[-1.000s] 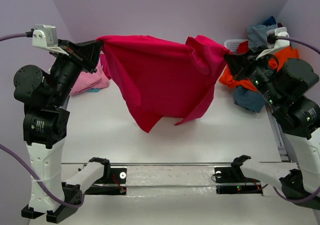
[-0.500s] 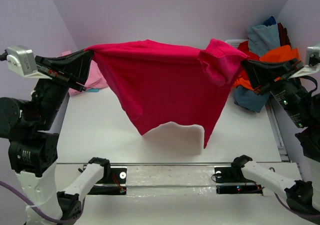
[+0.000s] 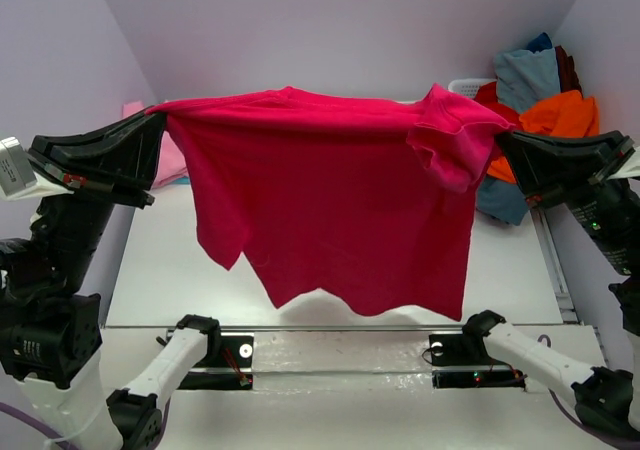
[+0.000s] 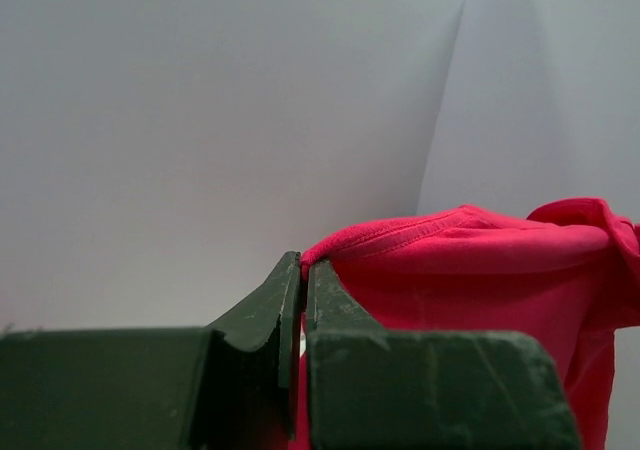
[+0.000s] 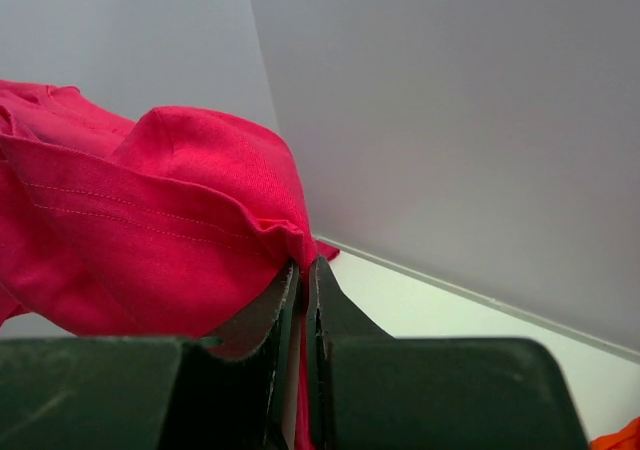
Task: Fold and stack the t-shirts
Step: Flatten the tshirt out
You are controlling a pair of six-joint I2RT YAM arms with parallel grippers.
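A crimson-magenta t-shirt [image 3: 330,200] hangs stretched in the air between both arms, its lower edge above the table. My left gripper [image 3: 160,120] is shut on the shirt's left top corner; in the left wrist view the cloth [image 4: 470,270] is pinched at the closed gripper [image 4: 303,262]. At the right top corner, where the fabric bunches, my right gripper [image 3: 500,140] is shut on the cloth; the right wrist view shows the shirt [image 5: 150,220] caught in that gripper [image 5: 303,265]. A light pink t-shirt [image 3: 172,160] lies folded at the back left, mostly hidden.
A heap of t-shirts at the back right holds an orange one [image 3: 555,115], a grey-blue one [image 3: 520,70] and a darker blue one [image 3: 500,202], beside a white basket [image 3: 468,85]. The white table [image 3: 160,270] lies beneath the hanging shirt.
Both arms rose and spread apart, drawing the crimson-magenta shirt from a bunched drape into a wide flat sheet. Its lower edge now hangs nearer the front rail.
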